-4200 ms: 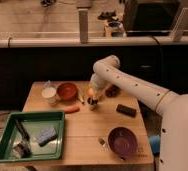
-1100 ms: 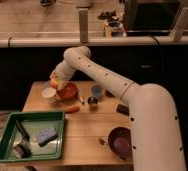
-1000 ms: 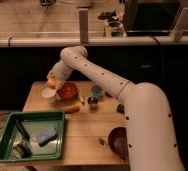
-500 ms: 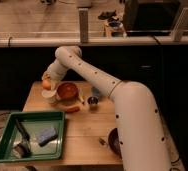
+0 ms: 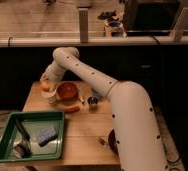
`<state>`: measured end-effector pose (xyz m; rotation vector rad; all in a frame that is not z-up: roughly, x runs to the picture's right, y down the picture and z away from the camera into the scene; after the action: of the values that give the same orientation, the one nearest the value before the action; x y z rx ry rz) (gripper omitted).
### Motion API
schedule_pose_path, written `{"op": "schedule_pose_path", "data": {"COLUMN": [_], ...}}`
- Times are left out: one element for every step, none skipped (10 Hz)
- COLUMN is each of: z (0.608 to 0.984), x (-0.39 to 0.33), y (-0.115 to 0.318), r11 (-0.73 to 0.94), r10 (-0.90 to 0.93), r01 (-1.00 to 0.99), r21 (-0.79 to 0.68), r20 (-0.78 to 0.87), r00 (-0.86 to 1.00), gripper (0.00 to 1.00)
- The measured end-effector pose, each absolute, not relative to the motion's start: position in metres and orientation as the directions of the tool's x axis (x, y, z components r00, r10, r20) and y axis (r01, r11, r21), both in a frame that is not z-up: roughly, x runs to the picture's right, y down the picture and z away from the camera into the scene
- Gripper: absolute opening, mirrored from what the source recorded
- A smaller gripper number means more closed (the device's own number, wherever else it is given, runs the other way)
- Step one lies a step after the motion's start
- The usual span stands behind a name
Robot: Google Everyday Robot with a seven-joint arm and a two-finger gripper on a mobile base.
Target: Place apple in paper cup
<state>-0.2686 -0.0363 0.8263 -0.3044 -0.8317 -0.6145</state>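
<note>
Gripper: above the table's far-left corner, letting go of the apple.
Paper cup: just below and right of the gripper, upright.
Reddish-brown bowl: right of the gripper, beside the cup.

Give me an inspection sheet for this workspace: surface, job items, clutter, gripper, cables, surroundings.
Surface: wooden table.
Job's things: apple at the gripper, above and left of the paper cup; not in it yet.
Clutter: reddish-brown bowl, carrot-like piece, metal cup, green tray with utensils and a blue block.
Gripper: gripper at the table's far left, beside the paper cup.
Cables: dark cable left of the table.
Surroundings: dark wall behind, rail above.
</note>
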Motion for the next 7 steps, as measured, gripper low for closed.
{"op": "schedule_pose_path", "data": {"z": [0.827,0.827,0.827,0.826,0.826,0.825,0.825], "x": [-0.270,-0.272,-0.274,-0.276,-0.278,-0.280,-0.280], "y": [-0.036,-0.035,-0.033,-0.032,-0.031,-0.030,-0.029], "r11": [0.786,0.784,0.782,0.780,0.778,0.776,0.775], "r10": [-0.388,-0.389,-0.390,-0.392,-0.393,-0.395,-0.395], "r01": [0.618,0.621,0.623,0.625,0.628,0.631,0.632], "r21": [-0.015,-0.013,-0.011,-0.008,-0.006,-0.002,-0.001], "r20": [0.766,0.768,0.771,0.773,0.775,0.777,0.780], "r00": [0.512,0.508,0.503,0.498,0.495,0.489,0.486], "gripper": [0.78,0.80,0.80,0.80,0.80,0.80,0.80]}}
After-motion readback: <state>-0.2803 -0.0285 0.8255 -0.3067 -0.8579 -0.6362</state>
